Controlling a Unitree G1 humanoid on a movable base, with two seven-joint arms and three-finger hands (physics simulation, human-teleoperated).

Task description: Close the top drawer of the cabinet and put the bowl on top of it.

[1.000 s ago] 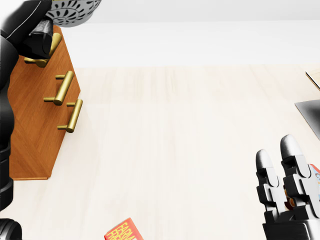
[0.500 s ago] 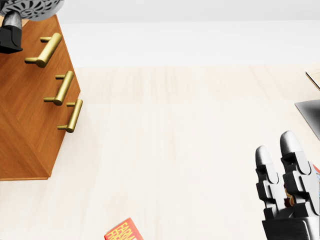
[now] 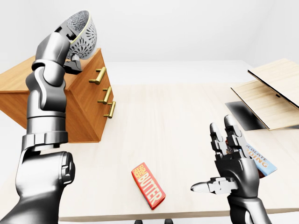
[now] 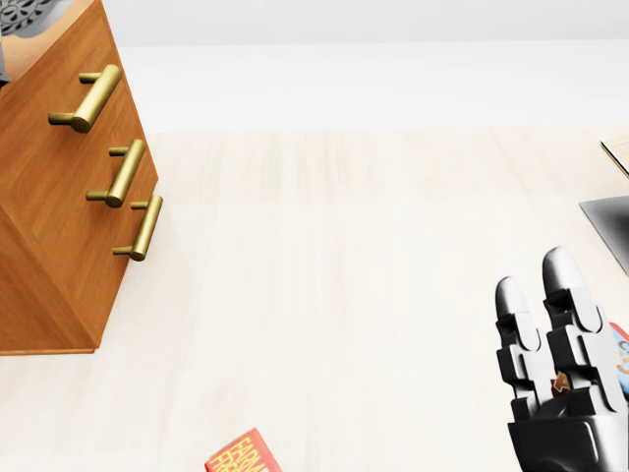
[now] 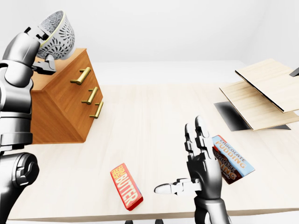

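The wooden cabinet (image 3: 86,109) stands at the left of the table, its three brass handles in a line and the top drawer's handle (image 3: 98,74) level with the others. Above the cabinet's top, my left hand (image 5: 43,52) is shut on the grey patterned bowl (image 5: 58,29), which hangs tilted and off the wood. Only a sliver of the bowl (image 4: 25,12) shows at the head view's top left corner. My right hand (image 3: 223,161) hovers open over the table at the lower right, fingers spread, holding nothing.
A red butter box (image 3: 148,185) lies near the table's bottom edge. A chocolate pudding box (image 5: 232,160) lies just right of my right hand. Light wooden boards (image 3: 273,91) and a dark flat panel (image 3: 243,114) take up the far right.
In the head view, my left arm and the bowl have risen up and left, almost out of view, uncovering the cabinet's face. The right hand has shifted only slightly.
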